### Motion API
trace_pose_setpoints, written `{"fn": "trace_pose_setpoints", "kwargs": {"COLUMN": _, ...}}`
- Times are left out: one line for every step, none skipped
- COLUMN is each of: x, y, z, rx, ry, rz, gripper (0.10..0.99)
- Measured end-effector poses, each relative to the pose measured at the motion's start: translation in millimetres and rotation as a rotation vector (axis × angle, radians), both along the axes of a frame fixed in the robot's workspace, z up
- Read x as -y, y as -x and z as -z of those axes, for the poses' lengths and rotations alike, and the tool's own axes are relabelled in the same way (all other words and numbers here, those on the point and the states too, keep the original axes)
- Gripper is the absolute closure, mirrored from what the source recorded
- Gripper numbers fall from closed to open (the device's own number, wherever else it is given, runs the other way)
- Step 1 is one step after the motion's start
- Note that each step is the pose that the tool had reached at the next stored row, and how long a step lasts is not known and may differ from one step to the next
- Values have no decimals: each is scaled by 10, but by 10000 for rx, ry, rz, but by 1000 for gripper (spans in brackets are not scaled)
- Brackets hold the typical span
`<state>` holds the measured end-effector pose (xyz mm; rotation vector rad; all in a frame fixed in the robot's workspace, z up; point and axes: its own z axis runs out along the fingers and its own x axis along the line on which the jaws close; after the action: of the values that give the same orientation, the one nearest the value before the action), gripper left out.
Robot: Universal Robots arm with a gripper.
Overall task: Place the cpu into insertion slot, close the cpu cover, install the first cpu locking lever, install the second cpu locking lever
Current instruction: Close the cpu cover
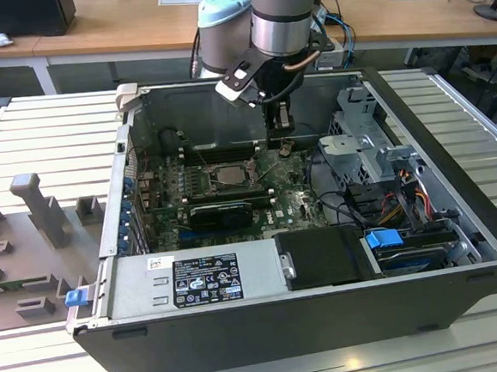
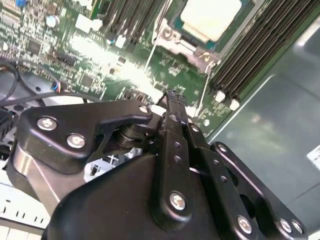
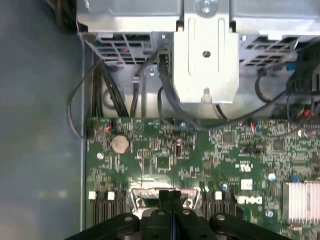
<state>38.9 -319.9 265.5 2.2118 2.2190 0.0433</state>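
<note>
The cpu (image 2: 212,17) lies flat in the insertion slot (image 1: 230,175), its pale, smooth square top showing in the second wrist view, with the silvery edge of the cpu cover (image 2: 182,44) lying just beside it. Whether the cover is latched I cannot tell. Long black memory slots (image 2: 260,45) run alongside on the green motherboard (image 3: 165,160), which carries a round coin cell (image 3: 120,144) and a ribbed metal heatsink (image 3: 302,200).

The gripper (image 1: 284,137) hangs over the board to the exterior view's right of the slot. Its black fingers (image 3: 164,197) are pressed together with nothing seen between them.

The board sits in an open black computer case (image 1: 285,321) resting on a ridged grey metal table (image 1: 46,133). Wooden desks (image 1: 107,25) stand behind it.
</note>
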Motion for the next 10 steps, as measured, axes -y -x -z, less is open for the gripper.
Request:
{"fn": "trace_pose_setpoints", "kwargs": {"x": 0, "y": -22, "z": 2, "rx": 1, "ry": -1, "rz": -11, "gripper": 980}}
{"fn": "trace_pose_setpoints", "kwargs": {"x": 0, "y": -35, "z": 4, "rx": 0, "ry": 1, "rz": -13, "gripper": 980}}
{"fn": "trace_pose_setpoints", "kwargs": {"x": 0, "y": -50, "z": 6, "rx": 0, "ry": 1, "rz": -16, "gripper": 980}}
{"fn": "trace_pose_setpoints", "kwargs": {"x": 0, "y": -62, "z": 9, "rx": 0, "ry": 0, "rz": -15, "gripper": 980}}
{"fn": "trace_pose_setpoints", "kwargs": {"x": 0, "y": -81, "z": 20, "rx": 0, "ry": -1, "rz": -15, "gripper": 980}}
{"fn": "trace_pose_setpoints", "kwargs": {"x": 0, "y": -104, "z": 26, "rx": 0, "ry": 1, "rz": -15, "gripper": 980}}
{"fn": "trace_pose_setpoints", "kwargs": {"x": 0, "y": -132, "z": 30, "rx": -1, "ry": 2, "rz": -17, "gripper": 980}}
{"fn": "trace_pose_setpoints", "kwargs": {"x": 0, "y": -173, "z": 37, "rx": -4, "ry": 0, "rz": -22, "gripper": 980}}
{"fn": "trace_pose_setpoints", "kwargs": {"x": -1, "y": -189, "z": 44, "rx": -3, "ry": -1, "rz": -23, "gripper": 980}}
{"fn": "trace_pose_setpoints", "kwargs": {"x": 0, "y": -203, "z": 75, "rx": -3, "ry": -1, "rz": -26, "gripper": 980}}
